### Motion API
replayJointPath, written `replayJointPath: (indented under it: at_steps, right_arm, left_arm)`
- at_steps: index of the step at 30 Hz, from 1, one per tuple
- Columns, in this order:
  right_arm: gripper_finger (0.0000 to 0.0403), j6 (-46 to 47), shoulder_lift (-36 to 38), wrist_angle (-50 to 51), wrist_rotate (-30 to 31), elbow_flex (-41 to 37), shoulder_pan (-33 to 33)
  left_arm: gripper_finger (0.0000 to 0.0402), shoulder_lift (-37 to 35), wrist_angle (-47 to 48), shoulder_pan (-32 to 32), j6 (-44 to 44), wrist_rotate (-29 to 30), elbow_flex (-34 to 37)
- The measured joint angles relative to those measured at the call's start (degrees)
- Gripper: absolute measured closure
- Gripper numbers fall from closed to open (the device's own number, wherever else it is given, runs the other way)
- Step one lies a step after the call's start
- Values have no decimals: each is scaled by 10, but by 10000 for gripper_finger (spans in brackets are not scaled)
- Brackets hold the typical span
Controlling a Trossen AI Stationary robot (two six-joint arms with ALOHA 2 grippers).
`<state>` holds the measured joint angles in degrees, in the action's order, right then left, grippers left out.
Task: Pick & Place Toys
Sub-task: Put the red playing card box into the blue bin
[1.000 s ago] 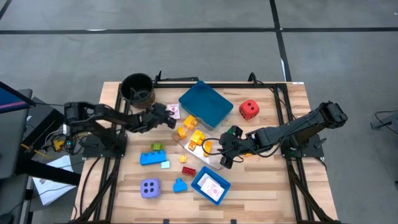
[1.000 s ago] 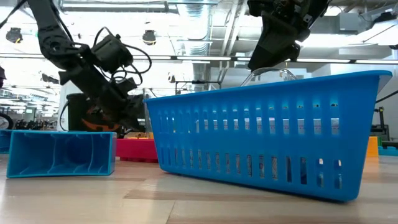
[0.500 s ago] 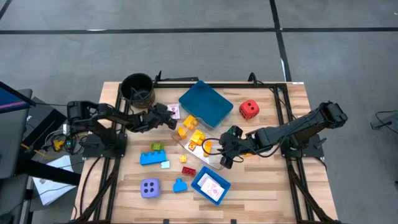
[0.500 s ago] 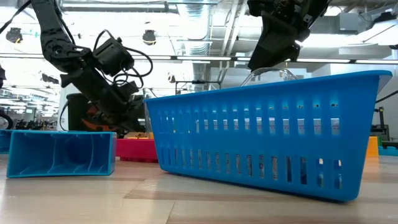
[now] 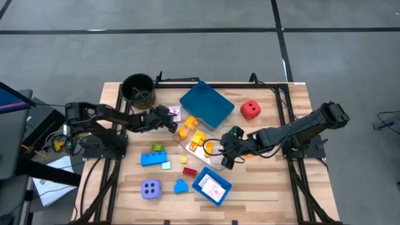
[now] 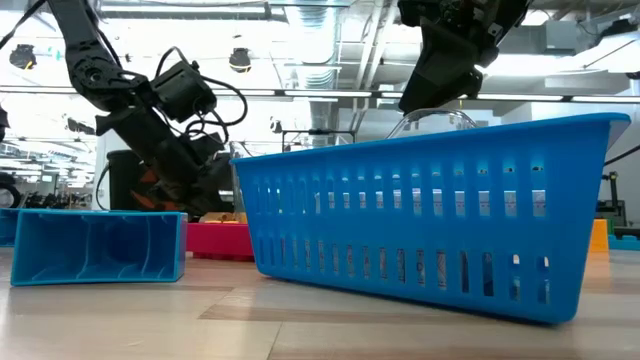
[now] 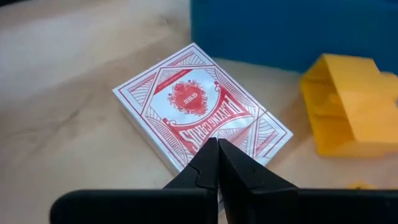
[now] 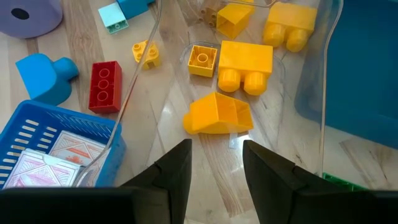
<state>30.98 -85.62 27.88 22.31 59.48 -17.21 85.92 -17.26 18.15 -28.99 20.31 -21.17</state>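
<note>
Card pack (image 7: 202, 127): white, red-printed back, lying flat on the wooden surface (image 5: 262, 194) just beside the upturned blue tray (image 5: 207, 104), with a yellow brick (image 7: 348, 112) near it. Left pincer (image 7: 217, 163): fingers pressed together, empty, tips poised at the pack's near edge, apparently lined up for a pick that needs the fingers parted first.

Yellow bricks (image 8: 245, 61): clustered mid-surface, partly inside a clear tipped container (image 8: 323, 93), so they are half corralled, not yet sorted. Red brick (image 8: 103, 85) and blue piece (image 8: 43, 73): loose, beside the small blue basket (image 8: 37, 127), which already holds cards (image 8: 68, 149). Right pincer (image 8: 216, 163): partly open, empty, above an orange-yellow brick (image 8: 218, 116), likely its next target.

Red die (image 5: 250, 110): apart, near the right rear. Lavender die (image 5: 150, 188): front left. Dark pot (image 5: 138, 89): rear left, unused.
</note>
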Motion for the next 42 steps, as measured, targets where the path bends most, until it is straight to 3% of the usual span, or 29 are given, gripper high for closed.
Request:
replayJointPath:
  at_steps: [4, 12, 16, 26, 34, 38, 42]
  right_arm:
    - [267, 0, 0, 0, 0, 0, 0]
    - [267, 0, 0, 0, 0, 0, 0]
    - [267, 0, 0, 0, 0, 0, 0]
    - [267, 0, 0, 0, 0, 0, 0]
    - [267, 0, 0, 2, 0, 0, 0]
    - [267, 0, 0, 4, -9, 0, -2]
    - [267, -6, 0, 4, -16, 0, -4]
  left_arm:
    - [401, -42, 62, -3, -3, -13, 1]
    - [402, -186, 271, -24, -31, -17, 4]
    - [401, -219, 335, -48, -43, -16, 4]
    - [401, -226, 341, -78, -113, -10, 4]
    - [391, -239, 293, -73, -165, -8, 3]
    - [353, -255, 294, -63, -149, -26, -13]
    - [282, -260, 316, -50, -131, -58, -46]
